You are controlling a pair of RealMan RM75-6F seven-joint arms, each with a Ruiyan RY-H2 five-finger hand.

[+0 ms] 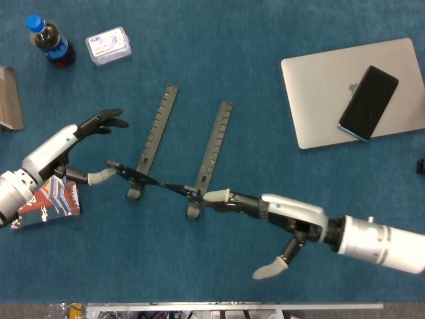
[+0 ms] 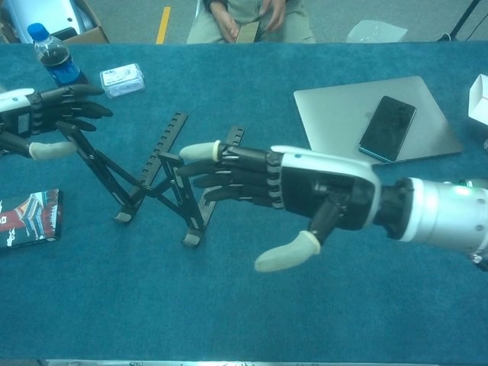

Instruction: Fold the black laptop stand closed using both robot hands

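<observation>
Seen from the head camera, the black laptop stand [image 1: 179, 149] lies in the middle of the blue table [image 1: 252, 60], its two notched rails running away from the robot, the crossed links joining their near ends. The right hand [image 1: 279, 219] is released, fingertips at the near end of the right rail. The left hand [image 1: 76, 149], also released and holding nothing, has its thumb near the links' left end.

From the chest camera, the right hand [image 2: 305, 198] is nearer to the stand [image 2: 164, 187]; the left hand [image 2: 42, 122] sits beside the raised link.
</observation>
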